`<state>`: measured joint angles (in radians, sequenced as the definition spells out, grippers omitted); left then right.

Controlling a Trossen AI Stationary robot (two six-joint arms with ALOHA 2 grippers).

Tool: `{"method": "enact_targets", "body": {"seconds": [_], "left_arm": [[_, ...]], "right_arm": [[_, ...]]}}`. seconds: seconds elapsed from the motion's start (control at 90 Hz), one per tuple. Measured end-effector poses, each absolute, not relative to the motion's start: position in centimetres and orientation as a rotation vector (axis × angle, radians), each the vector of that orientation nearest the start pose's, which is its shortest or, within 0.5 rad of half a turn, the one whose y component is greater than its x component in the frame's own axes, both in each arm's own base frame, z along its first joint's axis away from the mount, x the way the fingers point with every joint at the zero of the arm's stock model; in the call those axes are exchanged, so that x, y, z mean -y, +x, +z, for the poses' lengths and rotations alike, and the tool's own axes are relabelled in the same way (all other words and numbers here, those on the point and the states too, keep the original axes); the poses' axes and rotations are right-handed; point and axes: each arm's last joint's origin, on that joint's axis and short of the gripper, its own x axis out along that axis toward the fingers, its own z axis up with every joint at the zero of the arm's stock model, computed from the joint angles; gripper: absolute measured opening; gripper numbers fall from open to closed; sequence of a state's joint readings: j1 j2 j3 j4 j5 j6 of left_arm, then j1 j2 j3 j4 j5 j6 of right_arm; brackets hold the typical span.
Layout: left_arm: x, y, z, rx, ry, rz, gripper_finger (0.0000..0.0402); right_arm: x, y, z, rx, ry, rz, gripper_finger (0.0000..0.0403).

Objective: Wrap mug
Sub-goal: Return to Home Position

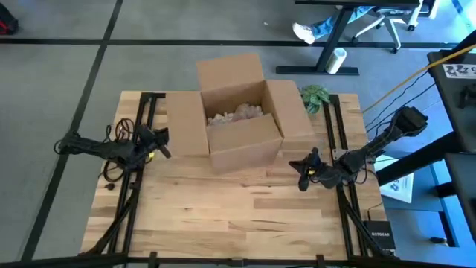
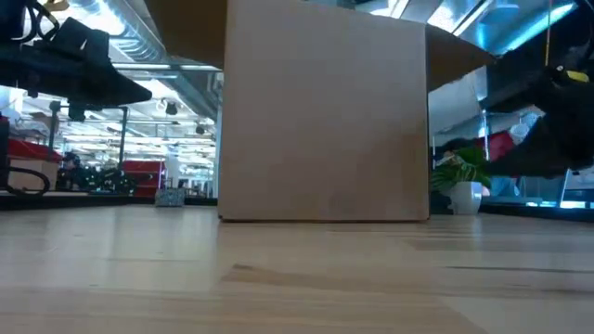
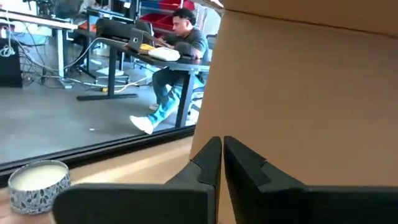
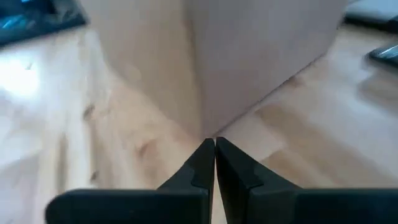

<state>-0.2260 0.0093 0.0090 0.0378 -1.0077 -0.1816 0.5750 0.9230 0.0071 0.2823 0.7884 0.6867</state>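
Bubble wrap is lying in pale, crinkled bundles on the floor of the open cardboard box, and whatever it is covering is not showing through. Around everything, a grey floor crossed by dark lines is spreading out, with desks and office chairs standing beyond and a person sitting at one desk. The table, a rectangle of light butcher-block wood with visible grain and black rails running along both sides, is carrying the whole setup; the box, plain matte brown with its flaps folded outward, is sitting at the table's far middle, and in the low view its flat front wall is filling the centre. The left arm is stretching in from the table's left side, and the left gripper is hovering just beside the box's left flap, its fingers pressed together on nothing. The right arm is reaching in from the right, and the right gripper is hanging near the box's front right corner, its fingers likewise clenched and empty. A leafy green plant in a white pot is standing at the far edge, right of the box; a small round tin with a patterned wall is resting on the wood left of the box.
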Motion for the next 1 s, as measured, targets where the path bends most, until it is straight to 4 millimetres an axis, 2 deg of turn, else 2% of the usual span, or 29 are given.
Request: {"method": "enact_targets", "body": {"seconds": [0.2,0.367,0.522,0.778,1.0], "left_arm": [[-0.5,8.8,16.9,0.098,-0.185,0.777,0.0],[-0.5,8.8,16.9,0.098,-0.184,0.776,0.0],[-0.5,8.8,16.9,0.097,-0.182,0.776,0.0],[-0.5,8.8,16.9,0.097,-0.182,0.776,0.0],[-0.5,8.8,16.9,0.096,-0.182,0.776,0.0]], "right_arm": [[-4.7,13.0,10.9,-0.442,0.213,-0.182,0.0],[-3.6,14.2,12.7,-0.3,0.148,-0.071,0.0],[-2.4,14.4,14.1,-0.192,0.098,0.011,0.0],[-0.1,13.1,15.3,-0.149,0.135,0.164,0.0],[1.3,10.7,15.9,-0.097,0.15,0.124,0.0]]}}
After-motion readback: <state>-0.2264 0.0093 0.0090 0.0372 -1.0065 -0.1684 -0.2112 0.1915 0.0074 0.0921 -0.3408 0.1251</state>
